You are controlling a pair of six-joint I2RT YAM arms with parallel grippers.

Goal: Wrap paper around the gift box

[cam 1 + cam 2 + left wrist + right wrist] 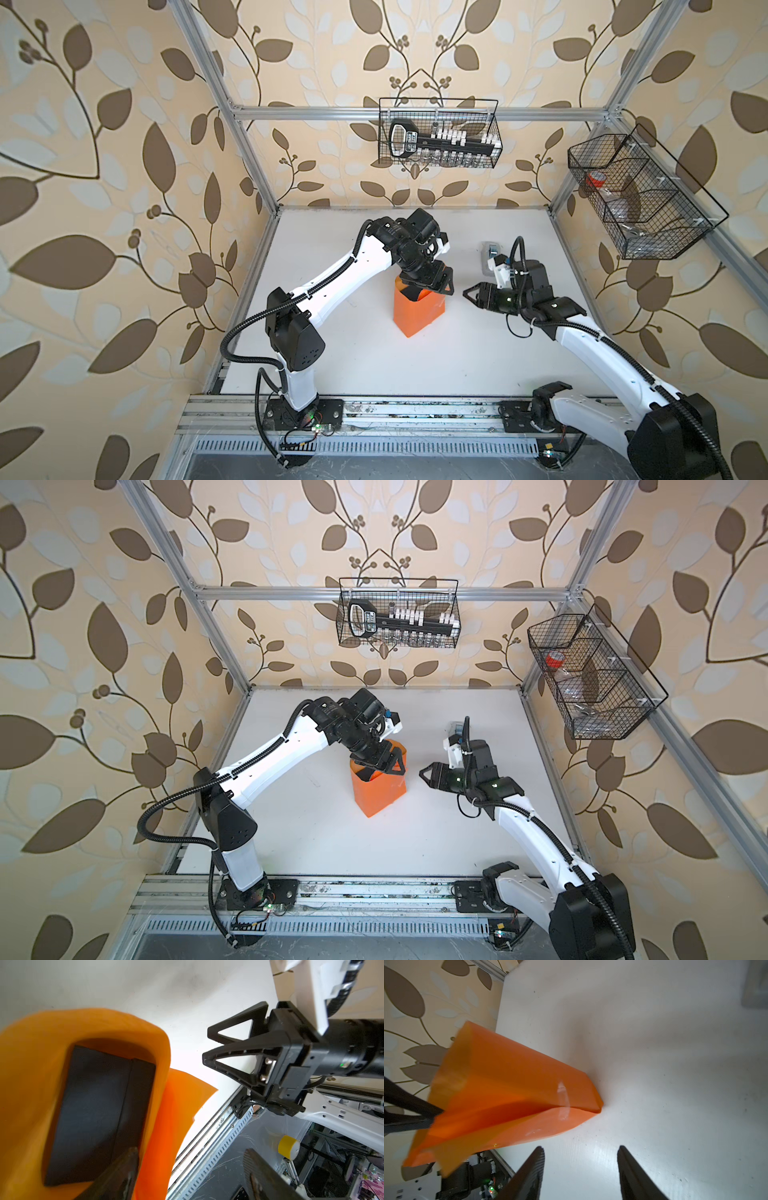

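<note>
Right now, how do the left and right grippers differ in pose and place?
The left gripper points down over the open top of the paper; the right gripper points sideways toward it, apart. A paper wall shows between the left gripper's jaws; only the table between the right gripper's. Both are open.

This is looking like a robotics lab test cell, not a home. An aluminium frame (415, 113) is enclosing a white table (374, 365), with leaf wallpaper (104, 166) covering the panels. Two arms (332, 274) (602, 345) are standing bolted to a rail (415, 411) at the table's front, cables trailing. Wire baskets (436, 99) (648, 245) are hanging from the frame. In the left wrist view, more framing and cluttered gear (332, 1157) are showing beyond the table.
</note>
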